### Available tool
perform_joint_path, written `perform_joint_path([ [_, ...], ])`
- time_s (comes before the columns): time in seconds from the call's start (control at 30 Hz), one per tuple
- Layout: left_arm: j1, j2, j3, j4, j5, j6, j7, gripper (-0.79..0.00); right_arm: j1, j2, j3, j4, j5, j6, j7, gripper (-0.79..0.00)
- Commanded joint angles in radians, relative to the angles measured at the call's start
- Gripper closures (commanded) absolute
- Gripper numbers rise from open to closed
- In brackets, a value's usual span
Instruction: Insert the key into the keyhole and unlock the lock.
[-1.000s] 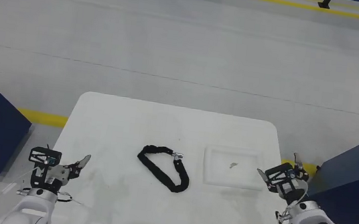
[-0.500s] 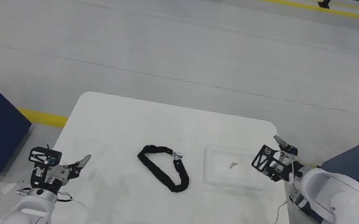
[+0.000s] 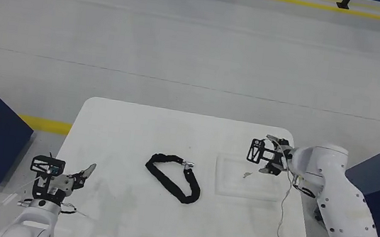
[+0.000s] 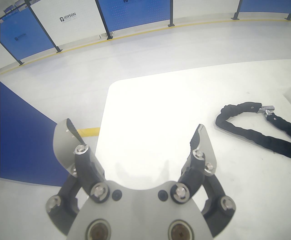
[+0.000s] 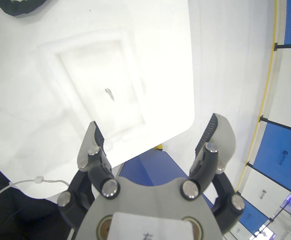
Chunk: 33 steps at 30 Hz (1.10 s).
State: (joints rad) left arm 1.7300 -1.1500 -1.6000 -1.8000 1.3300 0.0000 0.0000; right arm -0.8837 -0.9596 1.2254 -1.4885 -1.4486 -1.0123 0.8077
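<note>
Looking down on the white desk [image 3: 139,126], everything in play sits about midway between its near and far edges. Biggest piece on it is the shallow white tray [image 3: 220,174], toward the right side. Well apart to its left lies the lock [image 3: 166,179], a black-sleeved chain curled in a loop, with its silver head [image 4: 266,109] at the end nearer the tray. Now the pincers: the left pincer [image 4: 134,127] hangs over the near left corner of the desk, jaws spread wide, nothing in them, well clear of the chain. The right pincer [image 5: 154,127] hovers by the tray's far right corner, jaws likewise wide apart and empty, pointed toward the tray. And the smallest item, the key [image 5: 110,93]: a thin sliver of metal lying flat near the middle of the tray, touching neither wall. So the step in hand looks like the pick-up of the key, with the insertion all to come. To do it well, I'd say line the jaws across the key's narrow width, come straight down so the pads straddle it, and close near the head end so the blade stays free for the keyhole. Thin flat metal on a smooth floor may slide or tip out, so a slow close matters. Which face of the silver head holds the keyhole I cannot tell from here.
</note>
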Motion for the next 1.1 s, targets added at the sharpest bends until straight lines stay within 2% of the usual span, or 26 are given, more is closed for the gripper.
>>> perform_joint_path([
  [0.0, 0.0, 0.0, 0.0, 0.0, 0.0, 0.0, 0.0, -0.785, 0.044, 0.009, -0.062, 0.058, 0.024, 0.0, 0.0, -0.785],
  [0.27, 0.0, 0.0, 0.0, 0.0, 0.0, 0.0, 0.0, -0.785, 0.158, 0.042, -0.265, 0.193, 0.133, 0.0, -0.026, -0.785],
  [0.47, 0.0, 0.0, 0.0, 0.0, 0.0, 0.0, 0.0, -0.785, 0.225, 0.057, -0.395, 0.267, 0.159, 0.0, -0.078, -0.785],
  [0.53, 0.0, 0.0, 0.0, 0.0, 0.0, 0.0, 0.0, -0.785, 0.242, 0.058, -0.429, 0.287, 0.161, 0.0, -0.099, -0.699],
  [0.7, 0.0, 0.0, 0.0, 0.0, 0.0, 0.0, 0.0, -0.785, 0.276, 0.053, -0.497, 0.335, 0.156, 0.0, -0.15, -0.57],
  [0.83, 0.0, 0.0, 0.0, 0.0, 0.0, 0.0, 0.0, -0.785, 0.292, 0.04, -0.525, 0.375, 0.137, 0.002, -0.194, -0.397],
  [1.07, 0.0, 0.0, 0.0, 0.0, 0.0, 0.0, 0.0, -0.785, 0.305, 0.012, -0.566, 0.433, 0.094, 0.033, -0.248, -0.372],
])
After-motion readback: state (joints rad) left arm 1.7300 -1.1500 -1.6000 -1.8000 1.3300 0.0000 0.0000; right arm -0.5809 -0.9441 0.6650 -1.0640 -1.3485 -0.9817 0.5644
